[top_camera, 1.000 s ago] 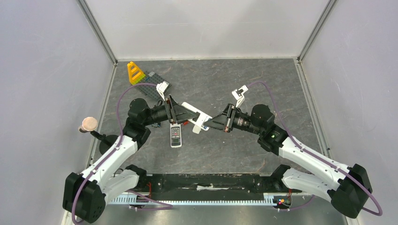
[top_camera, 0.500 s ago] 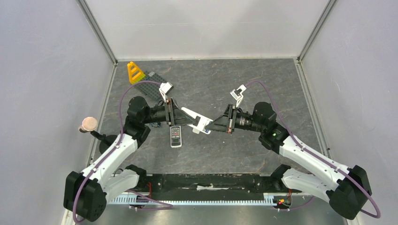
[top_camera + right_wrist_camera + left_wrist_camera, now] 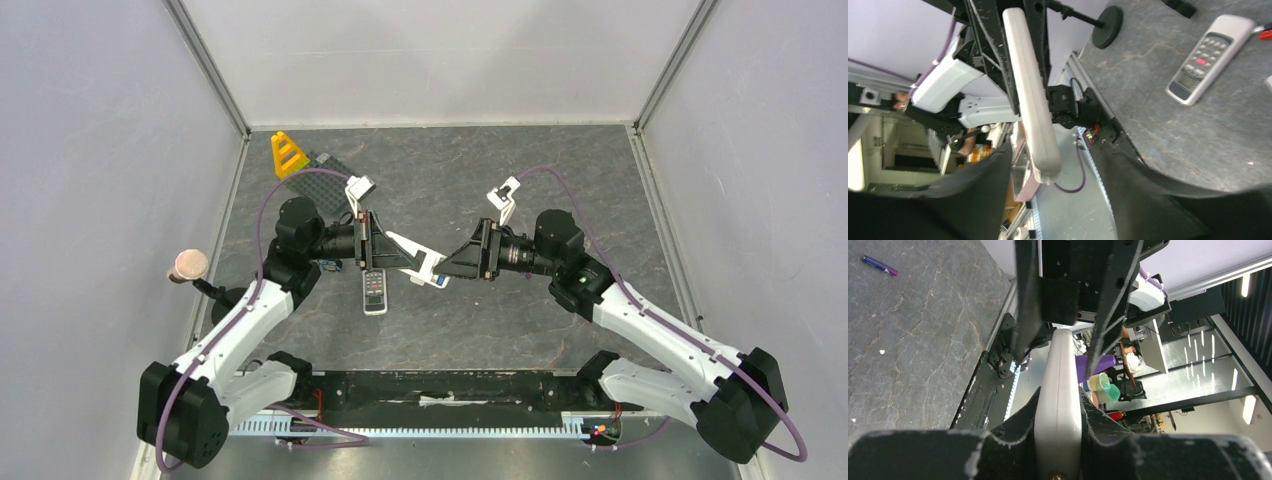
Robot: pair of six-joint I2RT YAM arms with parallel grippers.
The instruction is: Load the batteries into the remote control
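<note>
- Firmly, left gripper (image 3: 1059, 401) pinches a smooth, rounded white plastic remote (image 3: 1058, 355).
- Right gripper (image 3: 1053, 155) gapes around it.
- Slim purple-blue battery (image 3: 879, 265) lies on veined grey table (image 3: 923, 340).

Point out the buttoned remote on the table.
Top view, left of centre: the buttoned remote lies flat on the table, near side of the left tool.
</note>
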